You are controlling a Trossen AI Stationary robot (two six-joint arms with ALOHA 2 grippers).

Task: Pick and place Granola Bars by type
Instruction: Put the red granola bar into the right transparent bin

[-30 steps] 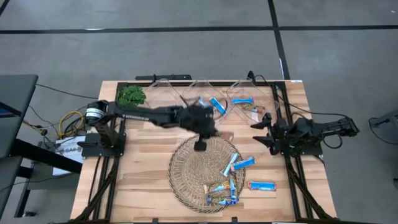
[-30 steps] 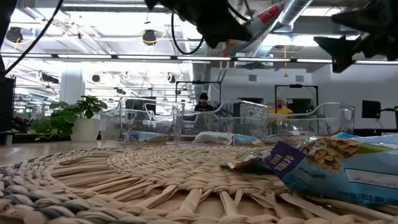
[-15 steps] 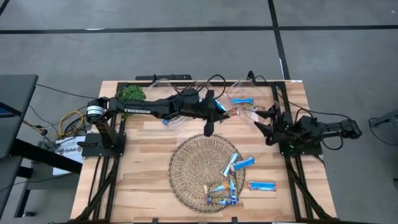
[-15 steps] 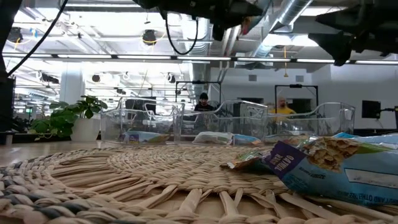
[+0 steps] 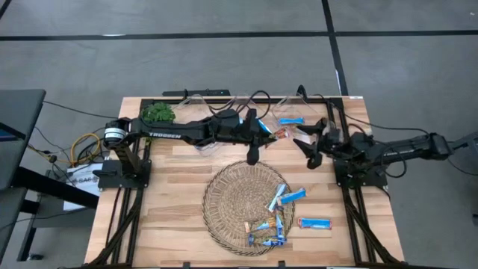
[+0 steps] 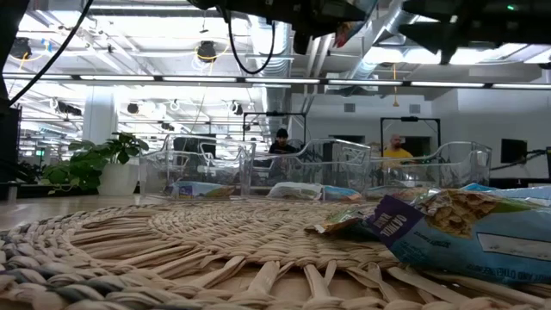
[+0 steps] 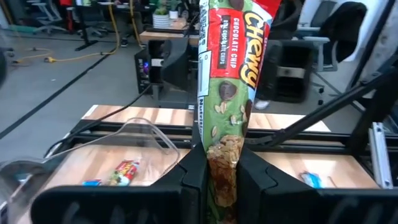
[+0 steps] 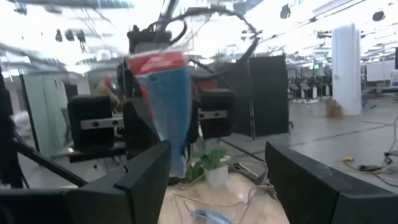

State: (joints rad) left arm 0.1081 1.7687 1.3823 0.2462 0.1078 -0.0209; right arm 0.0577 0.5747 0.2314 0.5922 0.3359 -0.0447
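A green-and-red Chewy granola bar (image 7: pixel 231 81) is lifted above the clear bins (image 5: pixel 246 110) at the table's far side, with my left gripper (image 7: pixel 222 152) shut on it. In the high view the bar (image 5: pixel 283 134) sticks out toward the table's right. My right gripper (image 5: pixel 308 146) stands open just right of it, facing the bar (image 8: pixel 165 93), and touches nothing. Several blue and light bars (image 5: pixel 287 196) lie on the round wicker tray (image 5: pixel 231 198). One blue bar (image 5: pixel 314 223) lies flat on the table beside the tray. My left gripper pinches one end of the bar (image 7: pixel 222 167) between its two fingers (image 7: pixel 194 177). The fingers lie about level and point toward the table's right. The bar runs along them and juts out past the fingertips. It is lifted clear of the bins and the table.
Three clear bins line the far edge; the right one holds a blue bar (image 5: pixel 291 121), and a wrapped bar (image 7: pixel 124 171) lies in another. A green plant (image 5: pixel 158 113) stands at the far left. People show in the room behind (image 6: pixel 281 142).
My left gripper has carried the bar from over the tray's far rim toward the far edge and right, rising and tipping from pointing down to about level. My right gripper has risen and reached toward the table's left, up to the bar, staying open.
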